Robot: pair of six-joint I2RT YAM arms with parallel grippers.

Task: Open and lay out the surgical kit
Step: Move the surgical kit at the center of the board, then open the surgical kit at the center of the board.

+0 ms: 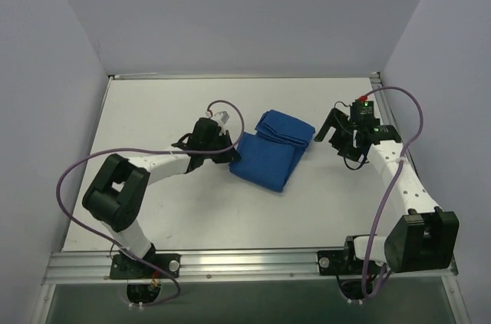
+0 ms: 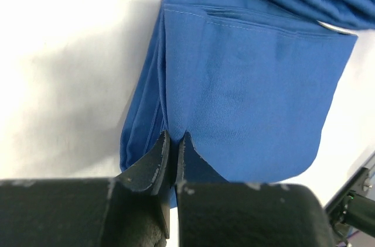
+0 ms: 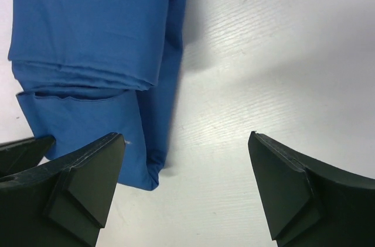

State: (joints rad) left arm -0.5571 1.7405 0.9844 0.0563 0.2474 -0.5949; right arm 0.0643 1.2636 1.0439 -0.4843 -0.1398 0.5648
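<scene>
White tabletop (image 1: 153, 109), pale walls around. On the left gripper (image 2: 174, 141) the fingers are pressed together on a fold at the left edge of the blue cloth bundle (image 1: 272, 151), apparently pinching one layer. The right gripper (image 3: 184, 141) is spread wide and empty, just beside the bundle's right side. The bundle lies mid-table between the arms, folded in loose layers, its contents covered. Unwrapping looks barely begun, and the spreading is all left to do.

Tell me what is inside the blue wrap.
Only folded blue layers of the wrap show, stacked and closed over. A thin pale sliver peeks from one fold in the left wrist view; what it is cannot be told. Any contents are covered by cloth.
</scene>
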